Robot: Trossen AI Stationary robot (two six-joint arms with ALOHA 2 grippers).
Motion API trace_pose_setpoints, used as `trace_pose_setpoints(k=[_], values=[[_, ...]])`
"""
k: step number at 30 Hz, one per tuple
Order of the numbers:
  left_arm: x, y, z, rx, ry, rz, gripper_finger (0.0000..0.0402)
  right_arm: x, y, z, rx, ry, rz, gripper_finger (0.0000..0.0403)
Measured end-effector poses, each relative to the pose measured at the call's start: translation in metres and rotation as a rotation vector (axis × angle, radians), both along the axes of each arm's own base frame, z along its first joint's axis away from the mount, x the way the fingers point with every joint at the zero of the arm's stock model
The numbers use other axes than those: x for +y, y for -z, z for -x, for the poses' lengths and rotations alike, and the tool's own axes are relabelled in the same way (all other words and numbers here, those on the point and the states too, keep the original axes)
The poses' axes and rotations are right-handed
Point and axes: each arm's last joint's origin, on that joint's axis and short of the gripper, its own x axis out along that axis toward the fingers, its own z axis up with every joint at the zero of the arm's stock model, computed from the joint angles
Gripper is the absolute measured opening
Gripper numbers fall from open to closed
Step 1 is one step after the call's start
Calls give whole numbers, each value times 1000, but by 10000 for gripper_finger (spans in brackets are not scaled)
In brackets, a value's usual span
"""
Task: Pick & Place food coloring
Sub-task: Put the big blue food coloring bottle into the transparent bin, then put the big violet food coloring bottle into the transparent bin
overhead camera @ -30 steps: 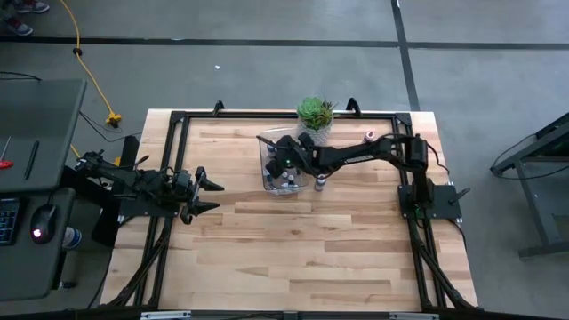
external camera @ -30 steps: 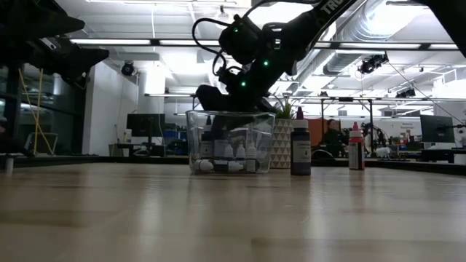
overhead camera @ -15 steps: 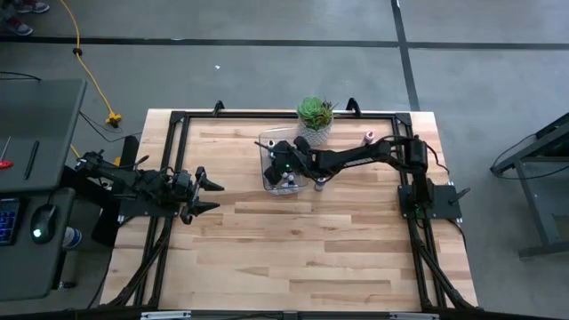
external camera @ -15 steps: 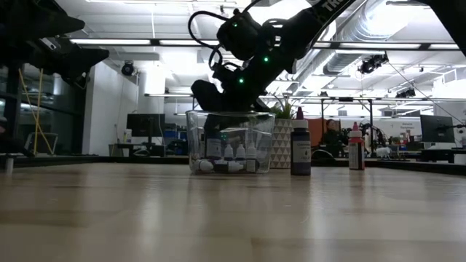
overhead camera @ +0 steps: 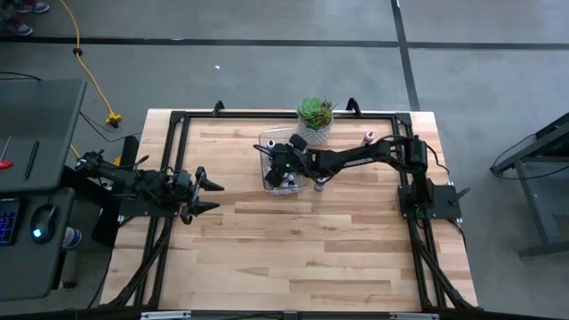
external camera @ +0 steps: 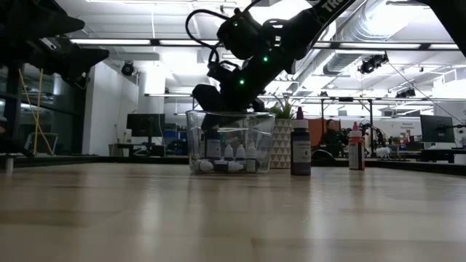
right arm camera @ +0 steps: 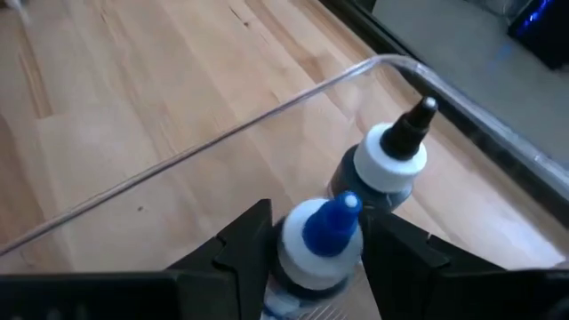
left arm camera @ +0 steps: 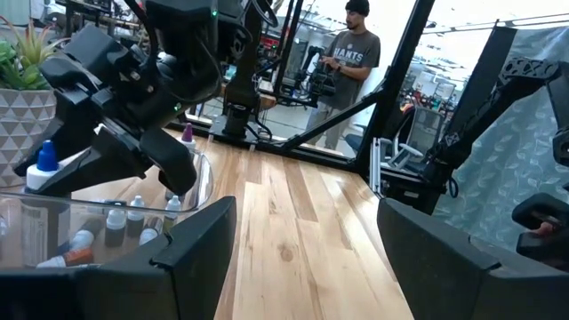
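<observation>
My right gripper (overhead camera: 281,165) reaches from the table's right side into the clear plastic bin (overhead camera: 267,147) and is opening around a food coloring bottle with a blue tip (right arm camera: 322,233). A black-tipped bottle (right arm camera: 392,160) stands just beyond it, and several small whitish ones (external camera: 234,154) sit on the bin's floor. Two more bottles stand outside on the table: a dark purple one (external camera: 300,151) and a red one (external camera: 355,155). My left gripper (overhead camera: 206,195) waits open at the table's left edge. My right gripper is letting go of the blue-tipped bottle between its two fingers (right arm camera: 240,242), on the body just below the white shoulder (right arm camera: 302,260). It comes slanting down from above and from the table's right. The bottle stands upright inside the bin; whether its base touches the floor cannot be told.
A green succulent in a white pot (overhead camera: 315,115) stands just behind the bin toward the far edge. A black frame rail (overhead camera: 267,114) runs around the table. Bare wood (overhead camera: 293,249) fills the near half. A person (left arm camera: 348,53) stands in the room beyond.
My right gripper has opened a little over the bin, loosening its hold on the bottle.
</observation>
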Motion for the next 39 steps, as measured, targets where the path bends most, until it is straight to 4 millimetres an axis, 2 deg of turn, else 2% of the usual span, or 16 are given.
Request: trace_pose_setpoints(k=[10, 18, 28, 33, 39], values=[[0, 0, 0, 0, 0, 0, 271, 0, -3, 1, 5, -6, 18, 184], [0, 0, 0, 0, 0, 0, 271, -1, -24, 12, 30, 35, 56, 213], [0, 0, 0, 0, 0, 0, 271, 6, -99, 43, -47, -1, 126, 218], [0, 0, 0, 0, 0, 0, 271, 15, -139, 71, -93, -66, 114, 218], [0, 0, 0, 0, -1, 0, 271, 21, -178, 107, -96, -123, 81, 218]])
